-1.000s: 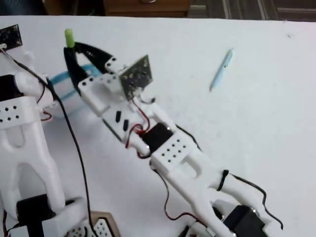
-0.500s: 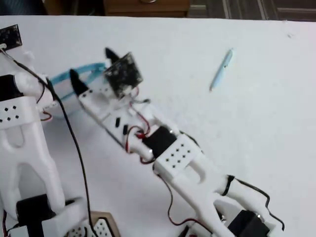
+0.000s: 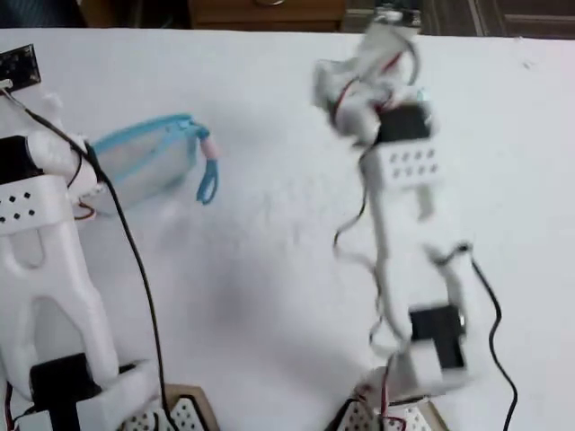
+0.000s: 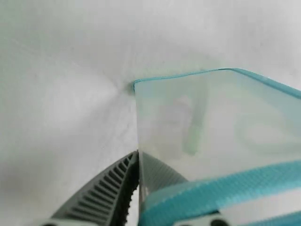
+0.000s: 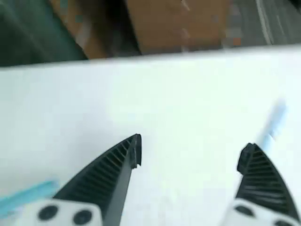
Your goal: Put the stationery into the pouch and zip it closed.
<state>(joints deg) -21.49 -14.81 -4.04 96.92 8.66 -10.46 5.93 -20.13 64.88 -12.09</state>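
Note:
The translucent pouch (image 3: pixel 148 162) with blue trim lies at the table's left, its mouth gaping and a blue strap (image 3: pixel 208 180) trailing off its right end. My left gripper (image 4: pixel 137 188) is shut on the pouch's (image 4: pixel 211 122) edge. A pale green stick (image 4: pixel 194 134) shows through the wall, lying inside. My right arm (image 3: pixel 395 153) stretches to the far right of the table. Its gripper (image 5: pixel 188 162) hangs open over bare tabletop, with a light blue pen (image 5: pixel 273 123) just beyond one fingertip (image 5: pixel 251 157).
The white table's far edge (image 5: pixel 141 59) runs close ahead of the right gripper, with brown furniture behind it. The left arm's white body (image 3: pixel 40 242) fills the left side. Black cables (image 3: pixel 135 260) run across the near table.
The right gripper, first over the pouch with a green stick, opened and let it go. That arm then swung away to the far right.

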